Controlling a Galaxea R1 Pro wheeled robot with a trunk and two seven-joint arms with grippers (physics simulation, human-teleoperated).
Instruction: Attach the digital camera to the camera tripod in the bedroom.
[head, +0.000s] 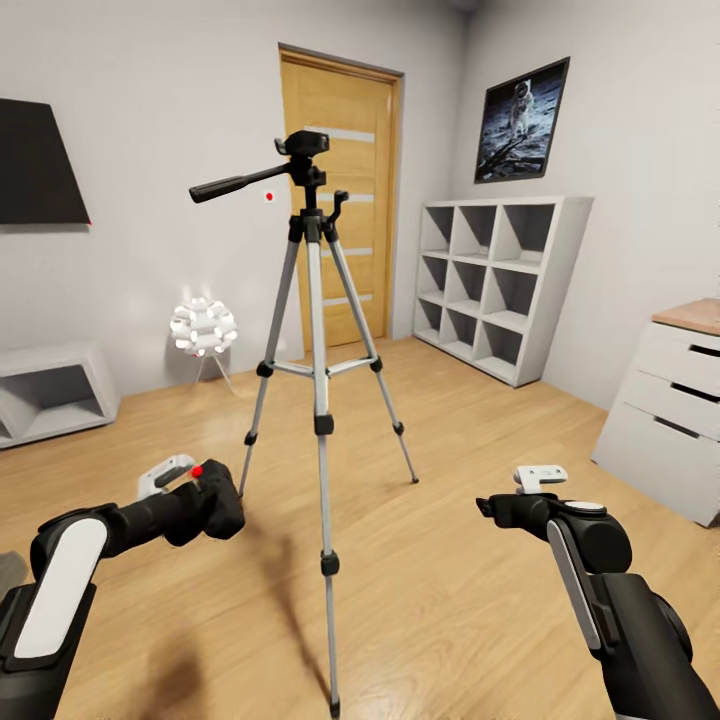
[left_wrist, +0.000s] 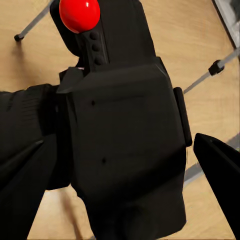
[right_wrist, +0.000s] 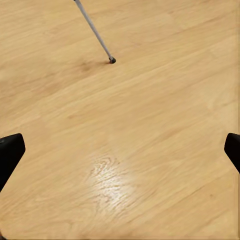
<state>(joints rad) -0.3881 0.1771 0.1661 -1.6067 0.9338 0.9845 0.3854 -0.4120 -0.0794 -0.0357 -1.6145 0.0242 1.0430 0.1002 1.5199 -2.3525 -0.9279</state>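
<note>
Left end effector gripping digital camera

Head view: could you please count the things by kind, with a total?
Tripod: 1
Camera, held by the left gripper: 1
Gripper (the right gripper is empty): 2
Shelf unit: 1
Door: 1
Picture: 1
Total: 7

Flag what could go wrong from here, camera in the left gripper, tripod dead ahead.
1. The digital camera hangs low in the left gripper, well below the camera tripod head; a long lift gives it room to slip.
2. The nearest tripod leg stands between the arms; a swing across could knock the tripod over.
3. The pan handle juts toward the left side and may be struck on the approach to the head.
</note>
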